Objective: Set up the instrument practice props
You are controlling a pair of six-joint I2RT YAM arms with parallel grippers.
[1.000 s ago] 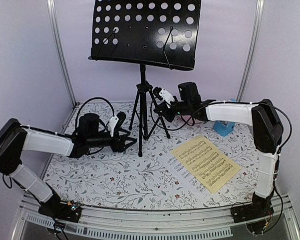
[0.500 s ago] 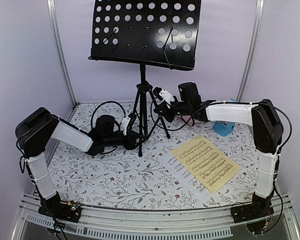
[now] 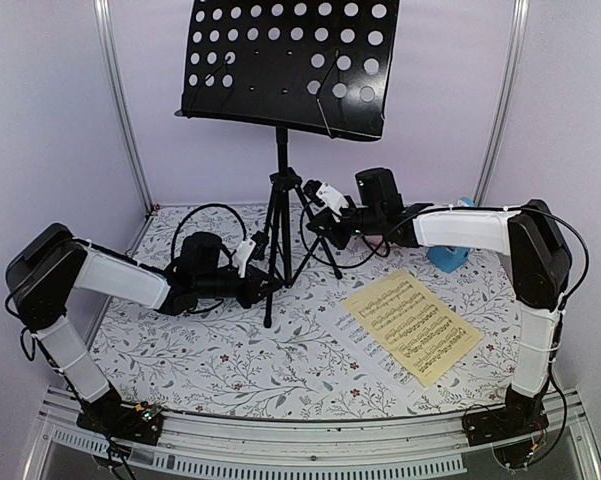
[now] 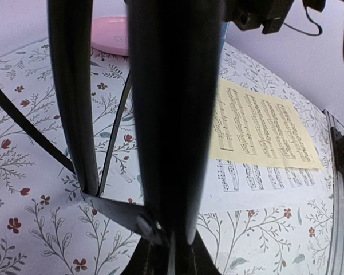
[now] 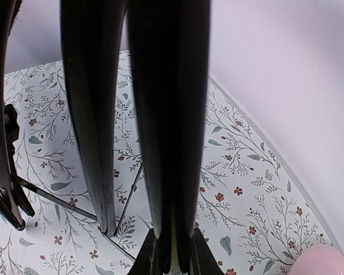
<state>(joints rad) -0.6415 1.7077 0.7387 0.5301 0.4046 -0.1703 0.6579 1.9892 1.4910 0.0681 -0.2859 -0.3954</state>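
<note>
The black perforated music stand [image 3: 290,60] rises at the back on its tripod [image 3: 277,190]. My left gripper [image 3: 267,283] is shut on a lower tripod leg [image 4: 172,114], which fills the left wrist view between the fingers [image 4: 174,252]. My right gripper [image 3: 313,205] is shut on another leg [image 5: 169,114], higher up on the right side. The pale-yellow sheet [image 3: 412,325] lies on the white sheet [image 3: 365,335] at the right front; both also show as the yellow sheet [image 4: 263,129] and white sheet [image 4: 257,183]. The blue metronome [image 3: 450,255] is partly hidden behind the right arm.
A pink plate [image 4: 111,43] lies at the back of the flowered tablecloth [image 3: 230,360], also seen as the plate [image 5: 326,260]. Metal frame posts [image 3: 120,100] and pale walls close in the back and sides.
My left arm has reached right to the tripod and its jaws have closed on a leg. The stand has shifted slightly left. The right arm holds its grip as before.
</note>
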